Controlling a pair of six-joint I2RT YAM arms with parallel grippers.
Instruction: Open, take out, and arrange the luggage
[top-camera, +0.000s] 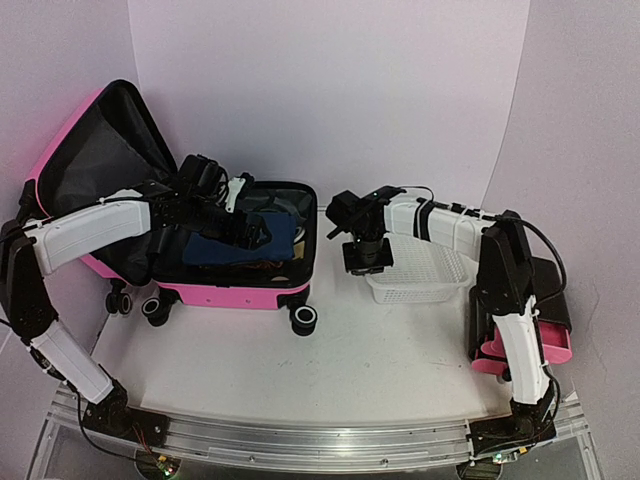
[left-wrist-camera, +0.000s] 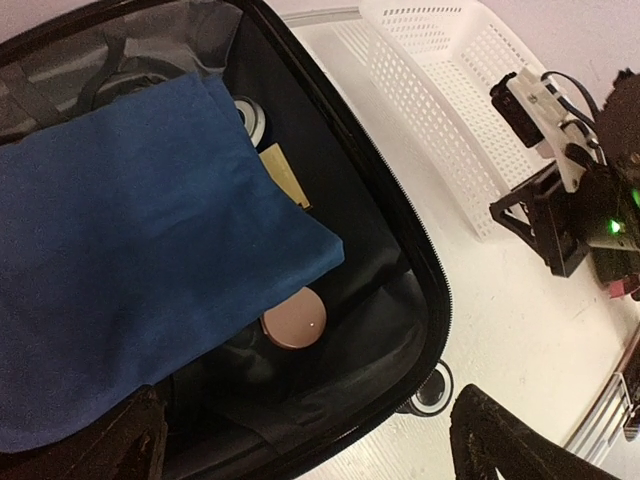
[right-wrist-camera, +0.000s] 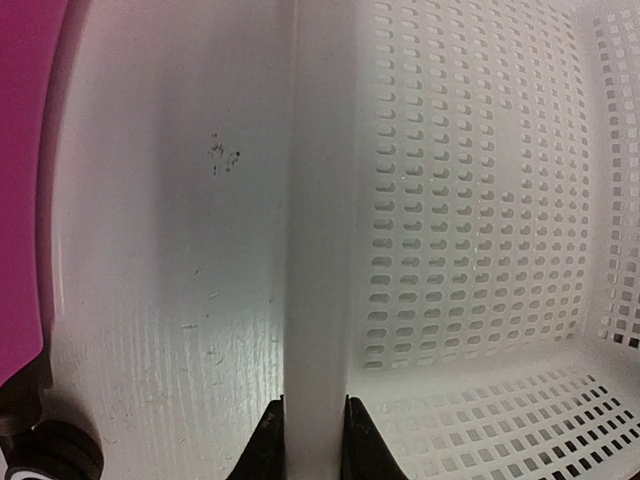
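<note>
The hot-pink suitcase (top-camera: 230, 295) lies open on the table, its lid (top-camera: 60, 160) raised at the left. Inside lie a folded blue cloth (left-wrist-camera: 130, 250), a round pinkish cap (left-wrist-camera: 293, 320), a yellow item (left-wrist-camera: 285, 180) and a can (left-wrist-camera: 250, 115). My left gripper (top-camera: 250, 232) hovers over the open case above the blue cloth (top-camera: 212, 252). In the left wrist view it (left-wrist-camera: 310, 450) is open and empty. My right gripper (top-camera: 365, 262) is shut on the left rim of the white mesh basket (top-camera: 425, 270). Its fingers (right-wrist-camera: 265, 450) pinch that rim (right-wrist-camera: 318, 250).
The basket stands just right of the suitcase, also in the left wrist view (left-wrist-camera: 450, 110). A small black cabinet with pink drawers (top-camera: 545, 330) stands at the far right by the right arm. Suitcase wheels (top-camera: 303, 319) stick out toward the front. White walls enclose the back.
</note>
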